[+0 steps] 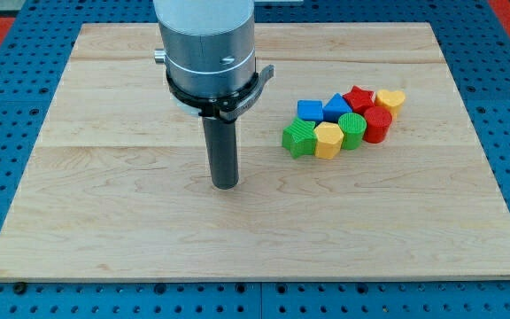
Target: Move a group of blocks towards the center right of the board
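My tip rests on the wooden board near its middle, well to the left of a tight cluster of blocks and touching none. The cluster sits right of centre. Its front row holds a green star-like block, a yellow hexagon block, a green cylinder and a red cylinder. Its back row holds a blue cube-like block, a blue triangular block, a red star block and a yellow heart-like block.
The arm's grey cylindrical body hangs over the board's upper middle. A blue perforated table surrounds the board on all sides.
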`<move>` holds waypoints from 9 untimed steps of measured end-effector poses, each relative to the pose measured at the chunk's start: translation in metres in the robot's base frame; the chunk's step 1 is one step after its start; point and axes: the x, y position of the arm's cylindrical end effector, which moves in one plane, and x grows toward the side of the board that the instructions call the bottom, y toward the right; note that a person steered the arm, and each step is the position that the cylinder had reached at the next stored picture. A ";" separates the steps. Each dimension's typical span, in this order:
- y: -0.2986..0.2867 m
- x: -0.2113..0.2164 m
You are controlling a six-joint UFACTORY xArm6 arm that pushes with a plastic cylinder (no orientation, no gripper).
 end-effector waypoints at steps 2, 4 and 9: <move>-0.002 0.000; -0.001 -0.050; 0.064 -0.103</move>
